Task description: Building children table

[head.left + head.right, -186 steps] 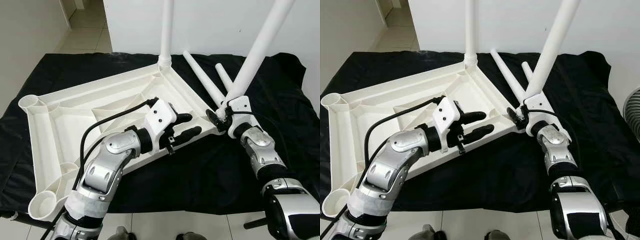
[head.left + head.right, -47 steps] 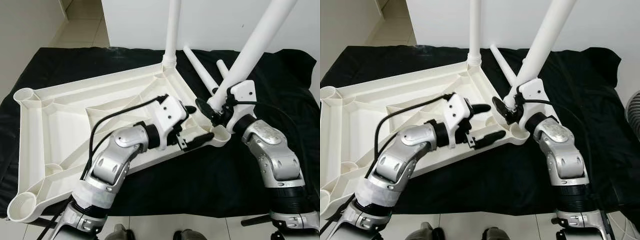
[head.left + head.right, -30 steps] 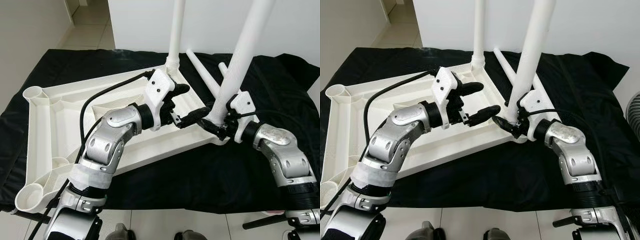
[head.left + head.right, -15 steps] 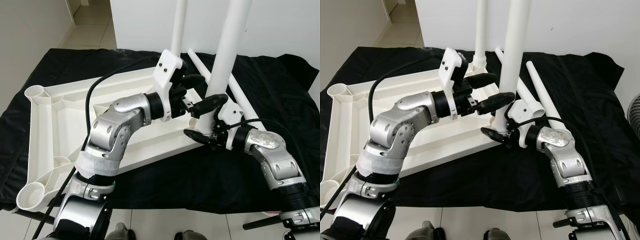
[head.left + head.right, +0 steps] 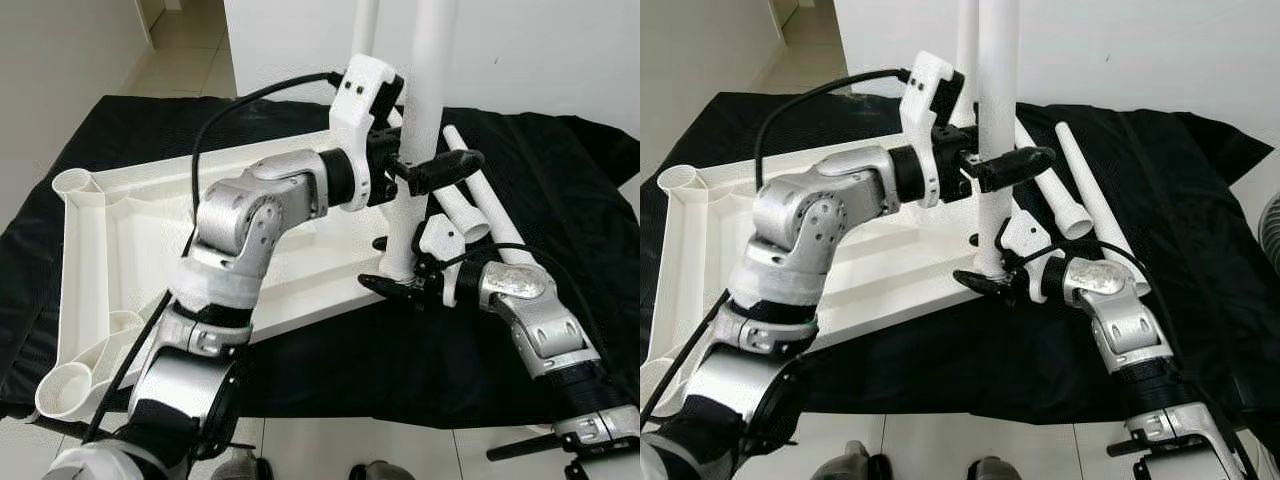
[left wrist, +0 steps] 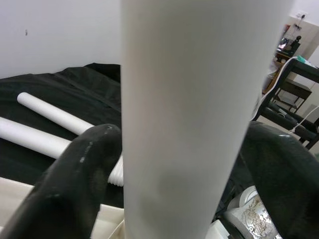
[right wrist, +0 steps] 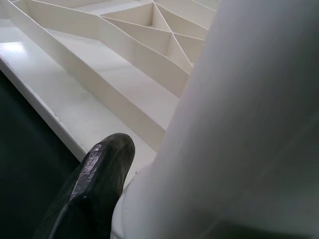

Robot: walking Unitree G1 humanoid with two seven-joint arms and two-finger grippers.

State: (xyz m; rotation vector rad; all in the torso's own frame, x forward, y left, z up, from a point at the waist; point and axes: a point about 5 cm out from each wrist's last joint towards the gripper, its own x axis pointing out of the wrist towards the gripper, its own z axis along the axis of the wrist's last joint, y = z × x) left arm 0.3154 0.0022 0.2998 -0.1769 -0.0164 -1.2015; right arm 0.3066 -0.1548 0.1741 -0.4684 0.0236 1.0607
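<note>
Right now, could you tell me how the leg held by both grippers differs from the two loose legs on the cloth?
The held leg stands upright in a corner of the tabletop; the loose legs lie flat on the black cloth. The left gripper and the right gripper hold the held leg; nothing touches the loose legs. All are white tubes.

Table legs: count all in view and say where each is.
4. One upright in the far corner socket; one upright held by both grippers; two lying on the black cloth. Others may be hidden.

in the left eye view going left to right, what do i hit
empty corner socket → table top → left gripper on the upright leg → loose legs → black cloth
</note>
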